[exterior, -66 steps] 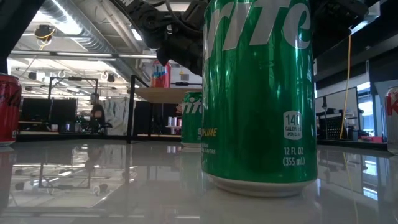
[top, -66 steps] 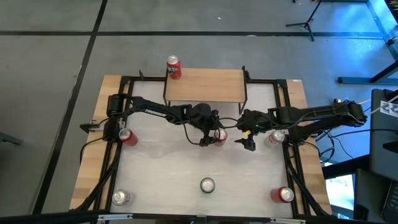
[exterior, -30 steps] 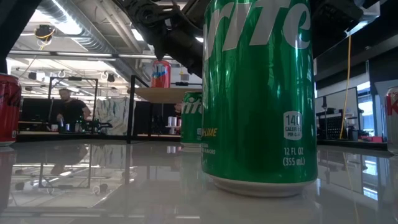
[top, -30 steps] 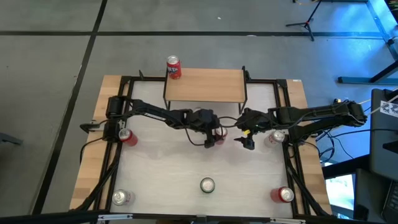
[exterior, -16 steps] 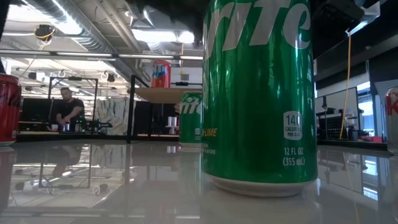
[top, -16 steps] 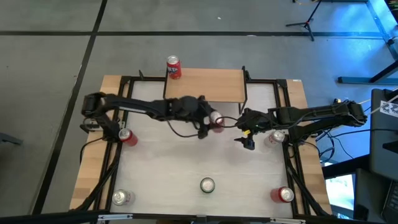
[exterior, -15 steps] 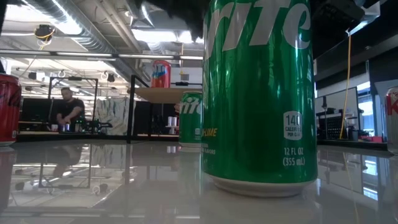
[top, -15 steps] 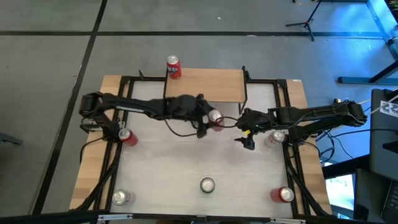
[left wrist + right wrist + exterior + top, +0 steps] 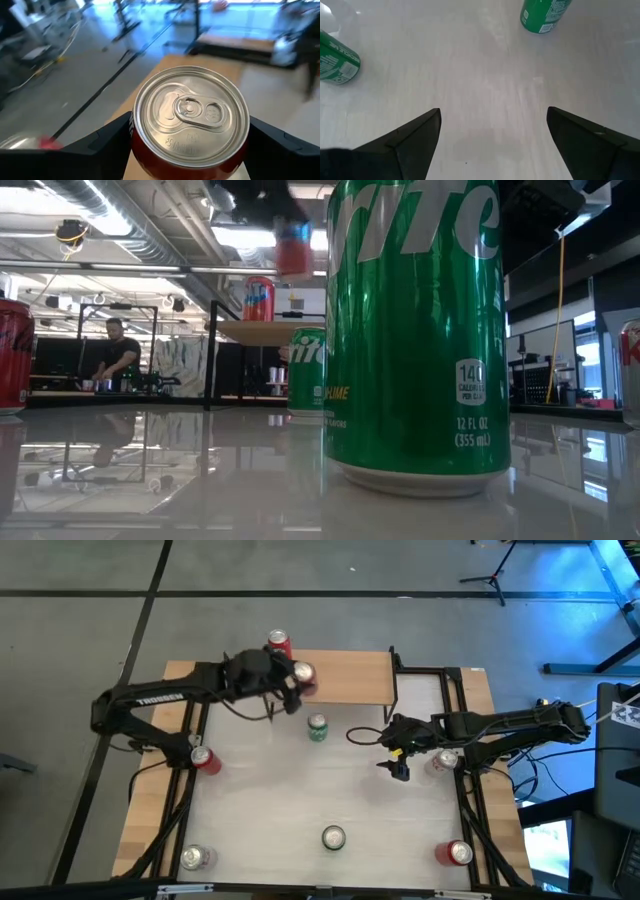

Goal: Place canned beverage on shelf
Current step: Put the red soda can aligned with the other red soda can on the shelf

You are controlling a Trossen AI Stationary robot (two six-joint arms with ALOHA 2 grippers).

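My left gripper (image 9: 296,682) is shut on a red can (image 9: 303,674), which it holds in the air over the left part of the light-wood shelf (image 9: 350,680). In the low view the can (image 9: 292,245) hangs well above the shelf board (image 9: 255,328). Another red can (image 9: 278,646) stands on the shelf's far left corner. A green can (image 9: 317,727) stands on the table in front of the shelf. My right gripper (image 9: 400,769) is open and empty, low over the table right of centre. My left gripper pinches the red can's side wall (image 9: 137,150) between its two fingers, one on each opposite side just below the silver top (image 9: 190,115). The fingers come from the table's left, slanting down. The can is upright and lifted clear, above the shelf.
A green can (image 9: 333,837) stands near the front edge and fills the low view (image 9: 415,330). Red cans stand at the left (image 9: 205,760) and the front right corner, silver ones at the right (image 9: 445,760) and the front left corner. Black frame rails run along the table's sides. A person (image 9: 120,350) is far behind.
My left gripper has risen from the table's middle with the red can and gone toward the far edge and a little left, until it is over the shelf. The can has stayed upright. The green can under the arm's earlier place now shows.
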